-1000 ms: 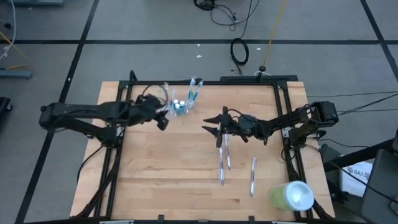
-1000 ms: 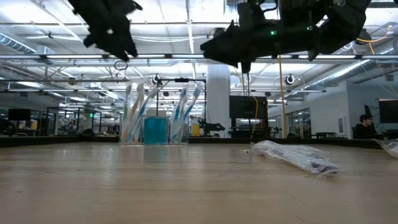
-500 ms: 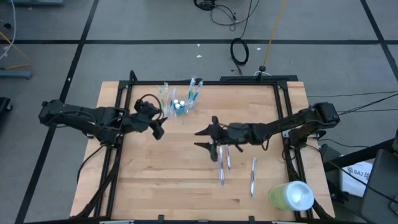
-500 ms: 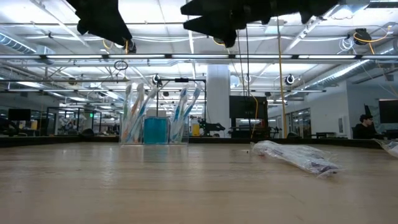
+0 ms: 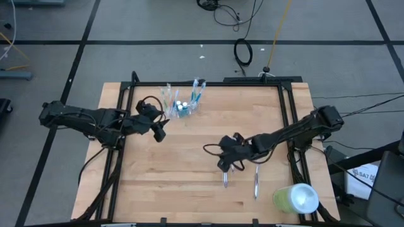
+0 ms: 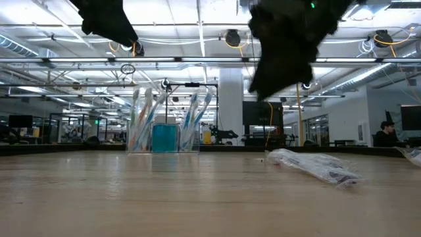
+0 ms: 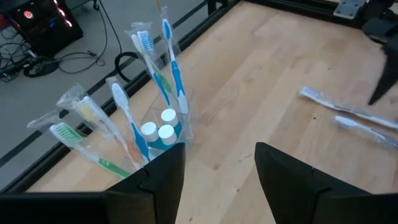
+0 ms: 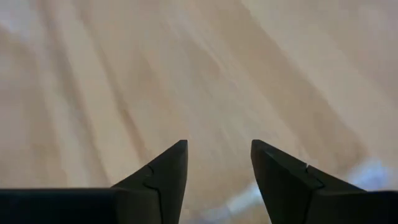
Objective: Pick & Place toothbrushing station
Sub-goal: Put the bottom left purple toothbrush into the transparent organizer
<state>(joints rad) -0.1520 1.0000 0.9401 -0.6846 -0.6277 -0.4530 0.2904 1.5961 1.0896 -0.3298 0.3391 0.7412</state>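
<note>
A small clear cup (image 5: 182, 106) stands on its base at the table's far side, holding blue, green and white toothbrushes and white-capped tubes (image 7: 160, 129); it also shows in the low view (image 6: 164, 135). Wrapped toothbrushes (image 5: 226, 178) (image 5: 256, 180) lie flat on the wood near the right. My left gripper (image 5: 159, 130) is open and empty, to the near left of the cup. My right gripper (image 5: 223, 161) is open and empty, pointing down just above the wrapped toothbrushes, one pale wrapper (image 8: 249, 196) showing by its fingers.
A large lime-green cylinder with a white lid stands at the table's near right corner. A black frame (image 5: 208, 84) runs along the table's far edge and sides. Bare wood spreads across the middle and near left (image 5: 164, 183).
My right gripper has gone toward the table's near edge and down, tipping its fingers downward over the wrapped toothbrushes. My left gripper has drawn back a little from the cup toward the near left. The cup and the brushes have stayed where they were.
</note>
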